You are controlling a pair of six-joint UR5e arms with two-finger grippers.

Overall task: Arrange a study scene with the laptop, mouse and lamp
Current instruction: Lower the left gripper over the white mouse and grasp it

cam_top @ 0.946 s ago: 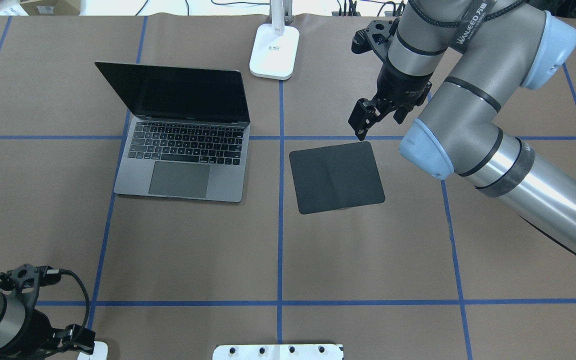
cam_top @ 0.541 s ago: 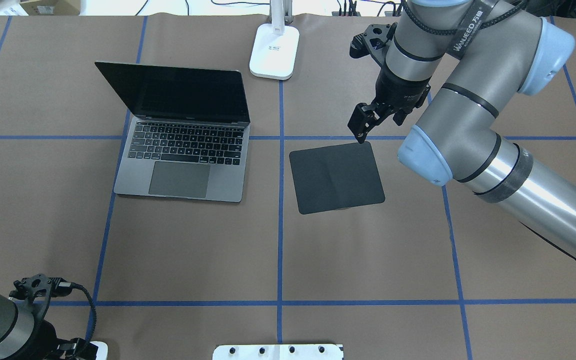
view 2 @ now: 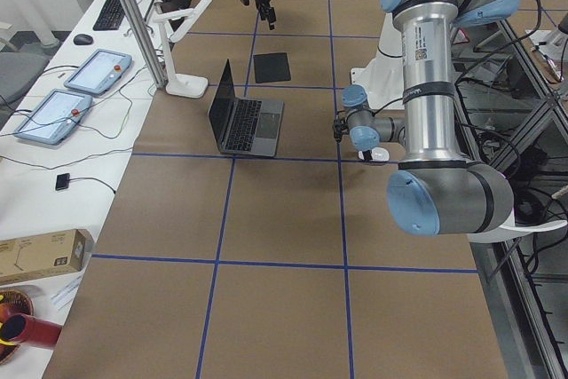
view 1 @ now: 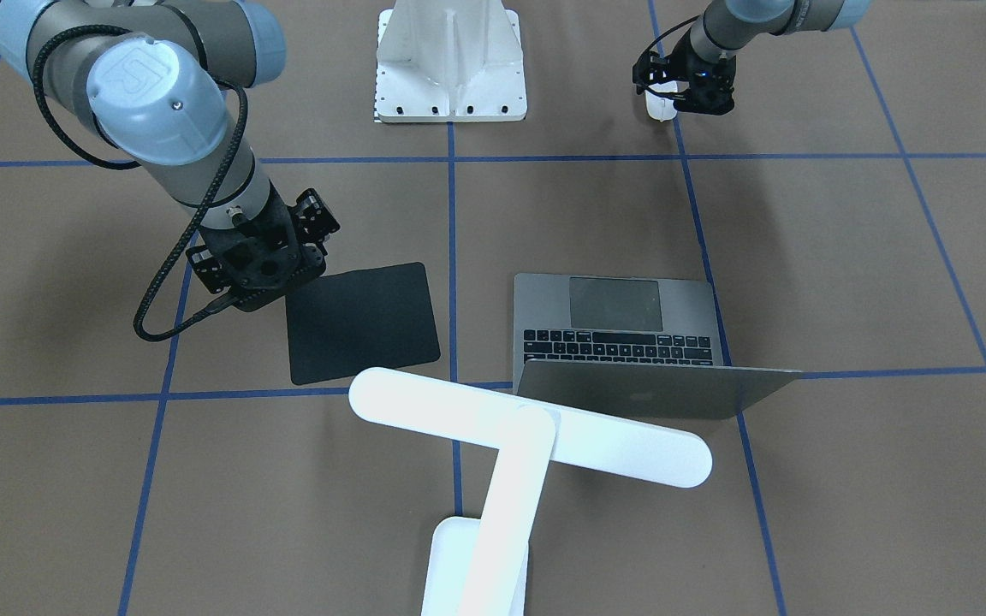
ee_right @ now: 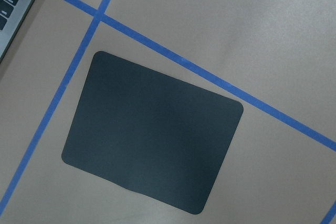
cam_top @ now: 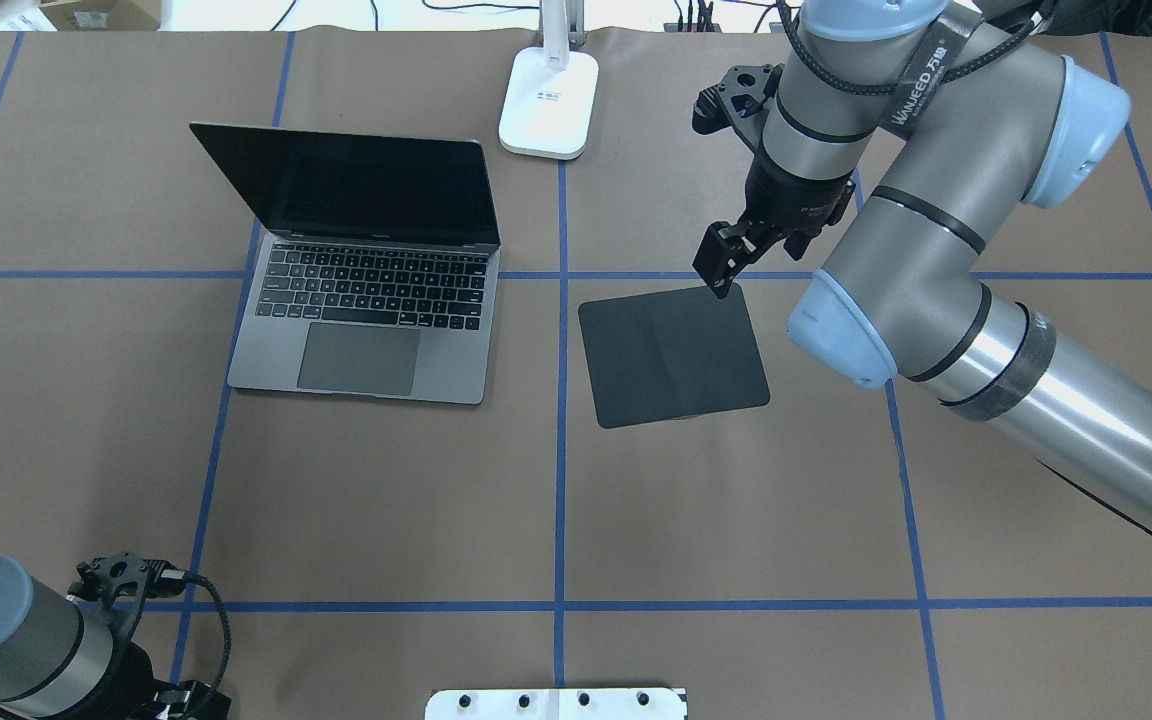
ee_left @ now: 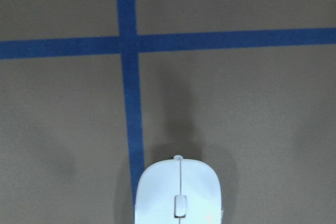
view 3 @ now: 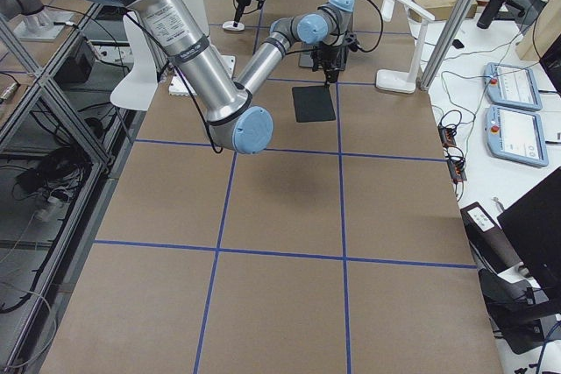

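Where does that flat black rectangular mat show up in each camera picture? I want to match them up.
Front-facing: the flat black rectangular mouse pad is left of centre.
Overhead: just right of centre.
Left side: upper middle, far from the camera.
Right side: upper middle.
Left wrist: not in it.
Right wrist: fills the centre.
Shared landmark: the open space-grey metal laptop beside it.

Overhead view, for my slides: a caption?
Open laptop, lamp and mouse pad on table; right hand by pad's corner.
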